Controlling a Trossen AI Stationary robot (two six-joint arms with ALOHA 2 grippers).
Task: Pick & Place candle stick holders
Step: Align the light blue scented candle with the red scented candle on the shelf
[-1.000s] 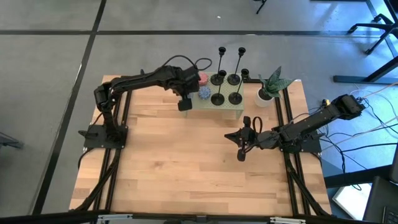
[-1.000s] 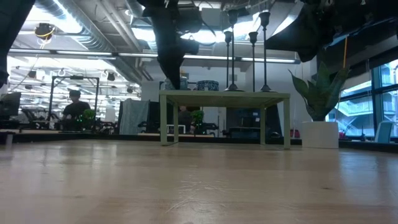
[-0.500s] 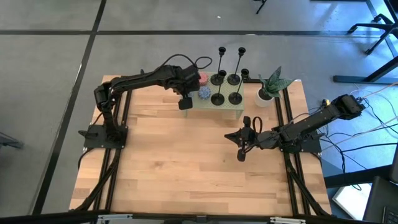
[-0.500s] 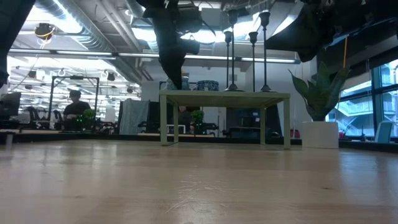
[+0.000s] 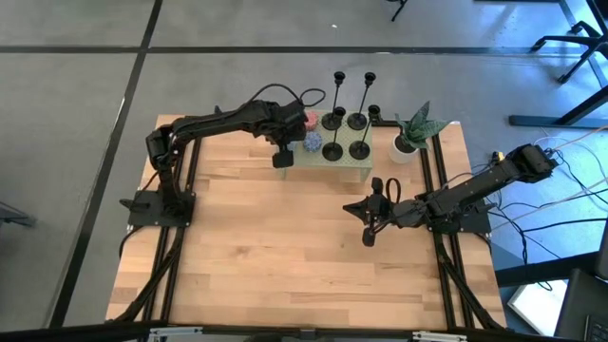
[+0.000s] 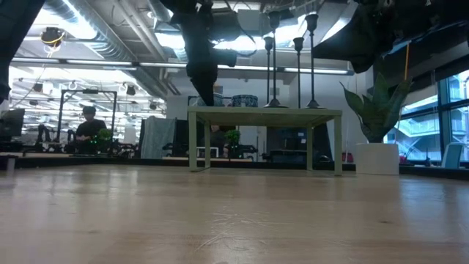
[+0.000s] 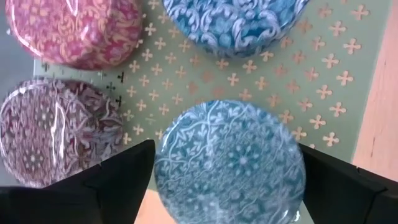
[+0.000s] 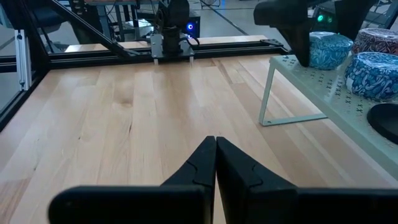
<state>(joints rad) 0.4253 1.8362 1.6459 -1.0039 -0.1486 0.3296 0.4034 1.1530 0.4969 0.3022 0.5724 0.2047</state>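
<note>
Wood table [image 5: 285,256] front bare; left tool [image 5: 282,160] spread at stand's [image 5: 356,171] edge.

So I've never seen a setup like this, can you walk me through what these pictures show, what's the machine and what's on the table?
These are two robot arms bolted to a wooden table, filmed at once by four cameras: one overhead, one at tabletop height, and one on each arm's wrist. Each arm ends in a two-finger pincer. The left pincer hangs open over the near corner of a small pale-green stand, and its wrist camera looks straight down on patterned round tins. The right pincer waits shut above the bare table, holding nothing. On the stand are four black candle stick holders, and a potted plant sits beside it. Neither arm holds anything.
</note>
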